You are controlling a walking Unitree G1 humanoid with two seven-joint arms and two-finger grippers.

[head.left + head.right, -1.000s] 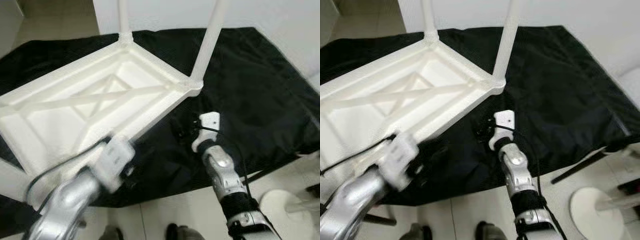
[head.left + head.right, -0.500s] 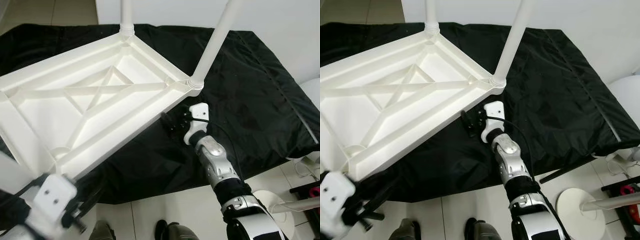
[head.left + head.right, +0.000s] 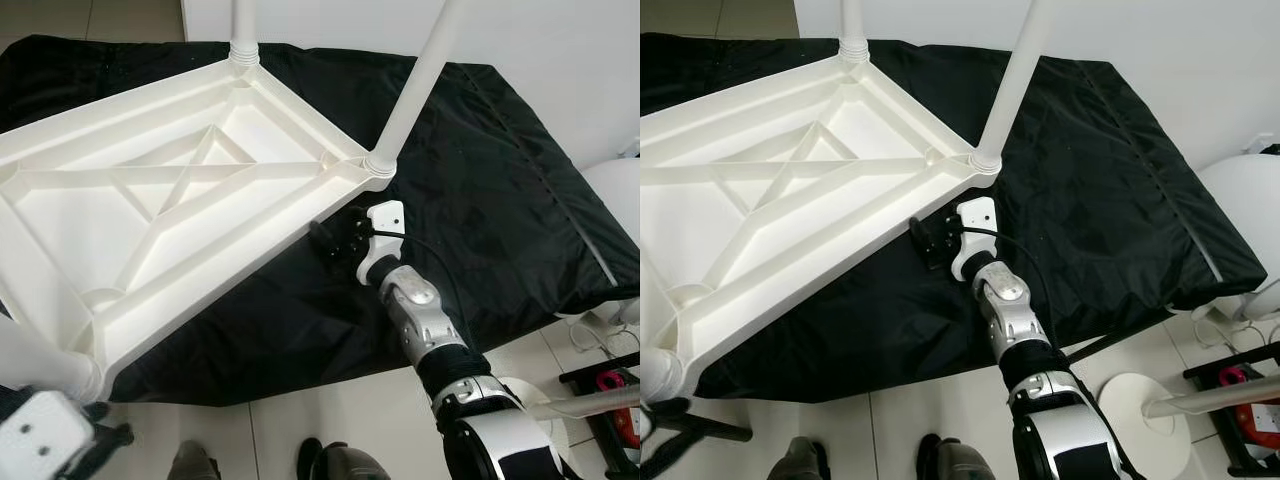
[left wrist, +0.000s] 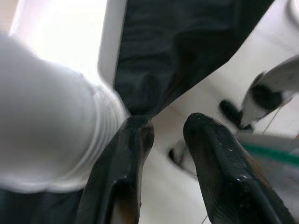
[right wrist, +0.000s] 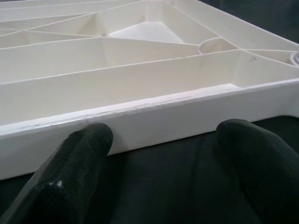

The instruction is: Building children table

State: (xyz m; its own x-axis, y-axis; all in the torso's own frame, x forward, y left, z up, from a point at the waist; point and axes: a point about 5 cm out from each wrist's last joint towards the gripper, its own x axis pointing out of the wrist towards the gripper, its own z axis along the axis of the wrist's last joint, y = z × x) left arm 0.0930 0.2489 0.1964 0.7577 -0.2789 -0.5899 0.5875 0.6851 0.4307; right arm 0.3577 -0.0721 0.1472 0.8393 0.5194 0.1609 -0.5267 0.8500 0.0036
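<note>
One item: white plastic children's table [image 3: 170, 200], upside down, ribbed underside with crossed braces facing up.
Support: black cloth-covered bed [image 3: 500, 200]; the tabletop lies across its left part, with the near-left corner reaching past the bed's near edge.
Legs fitted: far leg [image 3: 243, 25] at the far corner; right leg [image 3: 415, 85] at the right corner, both rising out of the head view; near-left leg [image 3: 35, 360] set in the near-left corner socket.
Right claw [image 3: 335, 238]: at the table's near-right rim, just short of the right corner; fingers [image 5: 77, 154] spread apart on the black cloth with the white rim straight ahead, nothing between them.
Left claw [image 4: 168, 140]: low at the near-left corner, beside the near-left leg; fingers apart, one finger touching or nearly touching the leg's ribbed end, the gap between them holding nothing.
Left wrist housing [image 3: 40, 430]: white, below the near-left leg.
Floor [image 3: 330, 410]: pale tiles along the bed's near edge.
Other: white round stand base [image 3: 1140, 405] on the floor at the right; white rounded object [image 3: 1240, 210] past the bed's right edge; robot feet [image 3: 940, 460] on the tiles.
</note>
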